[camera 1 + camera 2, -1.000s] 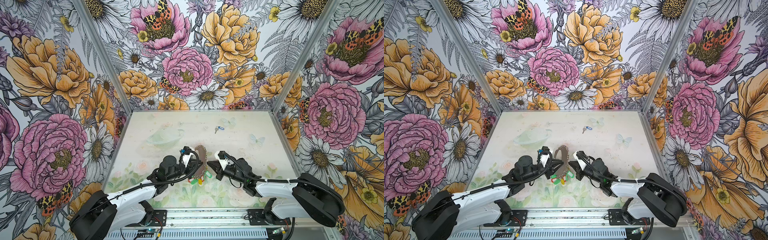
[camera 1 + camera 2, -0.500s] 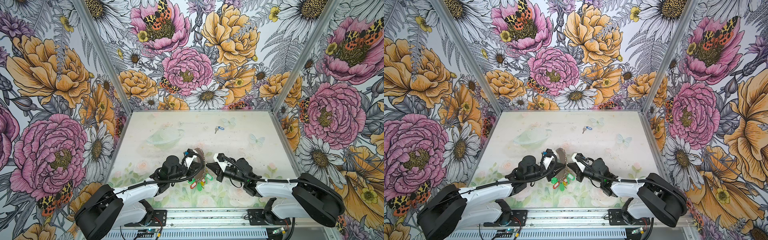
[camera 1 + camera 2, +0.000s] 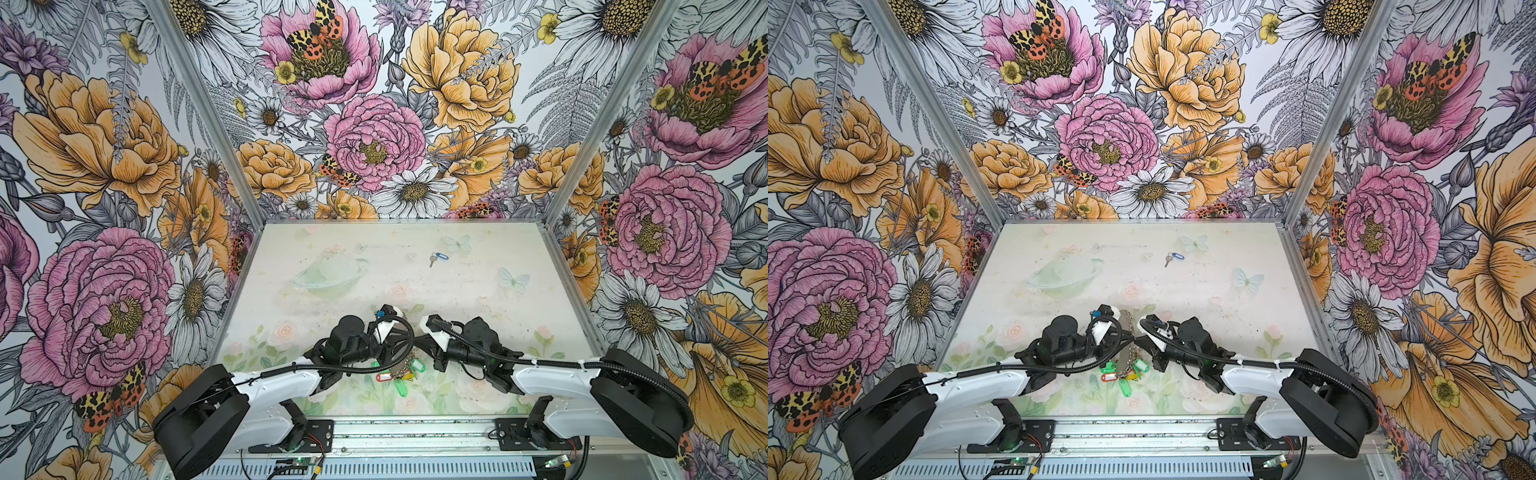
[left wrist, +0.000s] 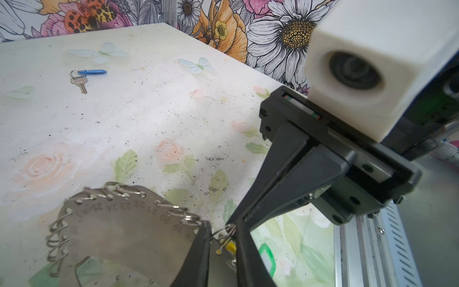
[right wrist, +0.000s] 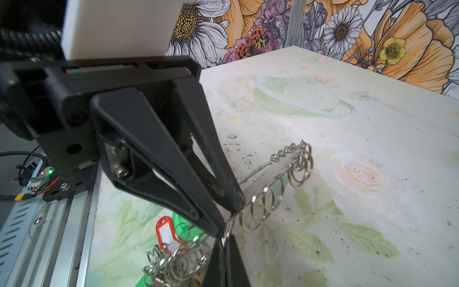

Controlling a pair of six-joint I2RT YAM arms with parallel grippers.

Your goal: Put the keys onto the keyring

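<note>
The keys (image 3: 438,257) (image 3: 1173,258) (image 4: 83,77), one silvery key on a blue tag, lie alone far back on the table, away from both grippers. The keyring (image 4: 119,231) (image 5: 280,171) (image 3: 1128,332) is a brownish-grey band edged with wire rings, held edge-on above the near table. My left gripper (image 4: 222,251) (image 3: 399,353) is part open around the band's edge. My right gripper (image 5: 226,258) (image 3: 1142,345) faces it tip to tip, shut on one small wire ring (image 5: 228,228) at the band's rim.
A bunch of wire rings with red (image 5: 165,231), green (image 3: 400,388) and yellow tags hangs from the band's low end onto the table. The metal rail (image 3: 407,432) runs along the near edge. Flowered walls close in three sides.
My left gripper has shifted slightly down and turned the keyring from face-on to edge-on in the top views. The right arm has hardly moved.
</note>
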